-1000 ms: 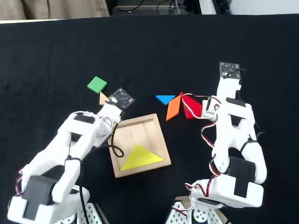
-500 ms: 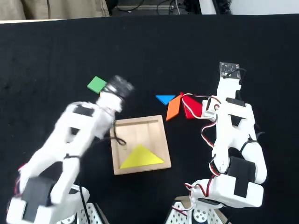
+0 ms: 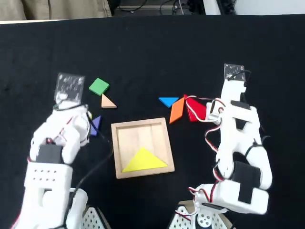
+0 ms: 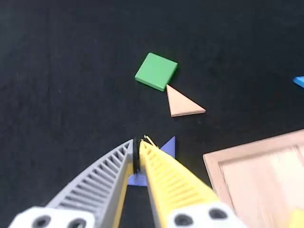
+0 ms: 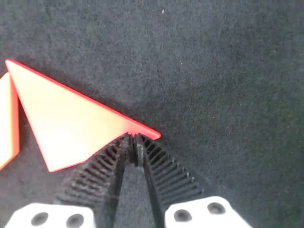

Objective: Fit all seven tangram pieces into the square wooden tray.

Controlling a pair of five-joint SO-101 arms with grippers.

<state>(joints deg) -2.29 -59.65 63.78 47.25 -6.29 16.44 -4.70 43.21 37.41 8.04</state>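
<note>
While the left gripper [image 4: 138,144] is hovering closed over the purple triangle [image 4: 168,146], the right gripper [image 5: 133,139] is sitting closed beside the red triangle [image 5: 66,123].

A black cloth-covered table [image 3: 152,52] carries the square wooden tray [image 3: 138,122], which lies flat near the middle of its near half. Just off the tray's left edge, by the far-left corner, lies a small purple triangle [image 3: 95,125]; farther out past that same corner lie a tan triangle [image 3: 107,101] and, beyond it, a green square [image 3: 99,86], the two meeting corner to corner. Past the tray's far-right corner lies an orange parallelogram [image 3: 177,111], with a blue triangle [image 3: 167,101] at its left tip and a red triangle [image 3: 195,110] close against its right side.
</note>
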